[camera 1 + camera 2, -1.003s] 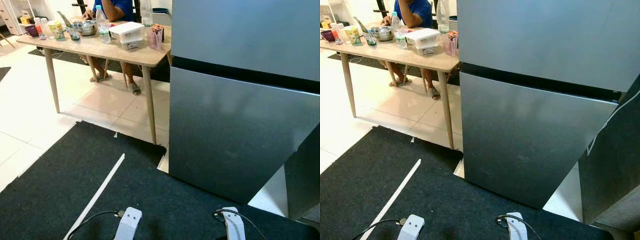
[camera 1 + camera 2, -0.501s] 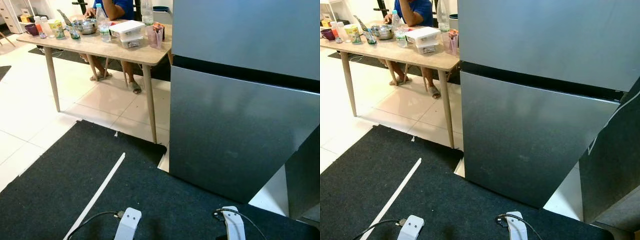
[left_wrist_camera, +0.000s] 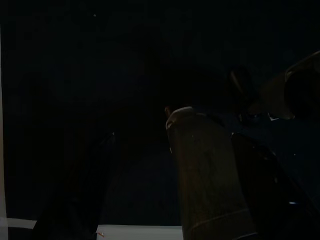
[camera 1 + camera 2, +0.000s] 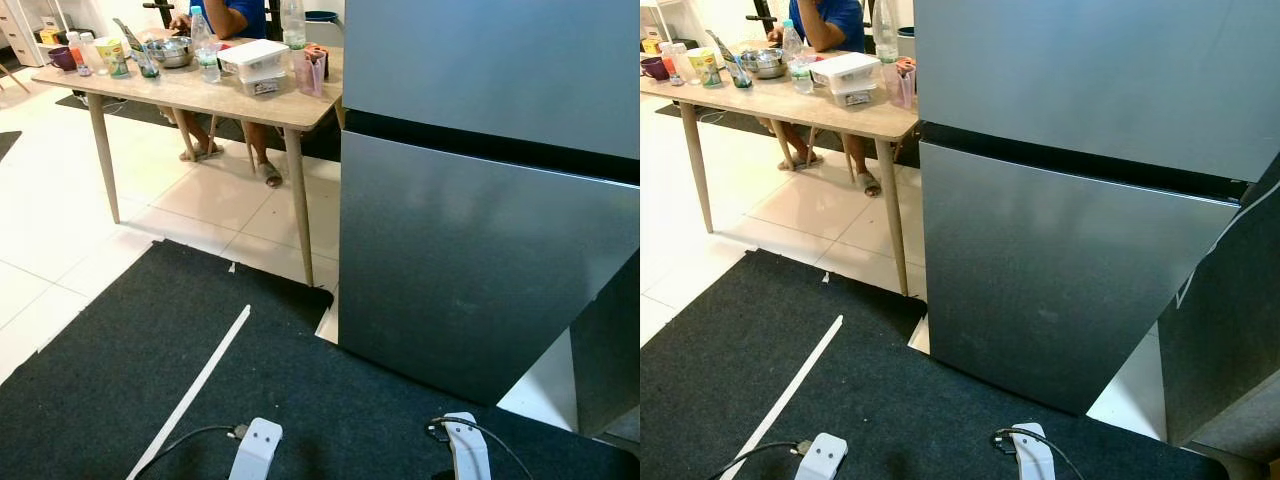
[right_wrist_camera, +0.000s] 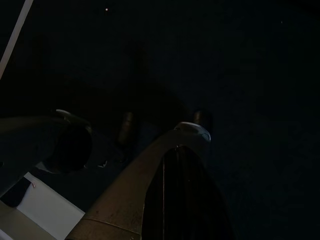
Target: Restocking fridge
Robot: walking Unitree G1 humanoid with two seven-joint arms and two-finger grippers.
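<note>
- On my far left in the head views I see a wooden table (image 4: 190, 95) on pale floor tiles, crowded with things: a purple cup (image 4: 63, 59), a clear water bottle (image 4: 205, 48), a metal bowl (image 4: 176, 52), and a stack of white lidded containers (image 4: 254, 66).
- A person in a blue shirt (image 4: 228, 15) sits behind that table, feet under it.
- Nearer me, a black mat (image 4: 150, 380) covers the floor, with a white tape line (image 4: 195, 390) running across it at a slant.
- My left arm (image 4: 256, 450) hangs low at the bottom edge of the head view, a cable trailing off it, above the mat.
- The left wrist view is very dark. I can make out the left gripper (image 3: 145, 185) with its two fingers set apart and nothing between them, over dark mat with a pale strip beneath.
- My right arm (image 4: 466, 448) hangs at the bottom edge too, just in front of the fridge.
- The right wrist view is equally dim. The right gripper (image 5: 165, 165) shows its fingers pressed together along one seam, holding nothing, and a pale line crosses one corner.
- The grey fridge (image 4: 480, 180) fills the right half of the head views, both doors closed, a dark gap between upper and lower door. It stands ahead of both grippers, well apart from them, closer to the right one.
- The right eye view shows a dark panel (image 4: 1230, 330) at the far right beside the fridge more fully than the left eye does.
</note>
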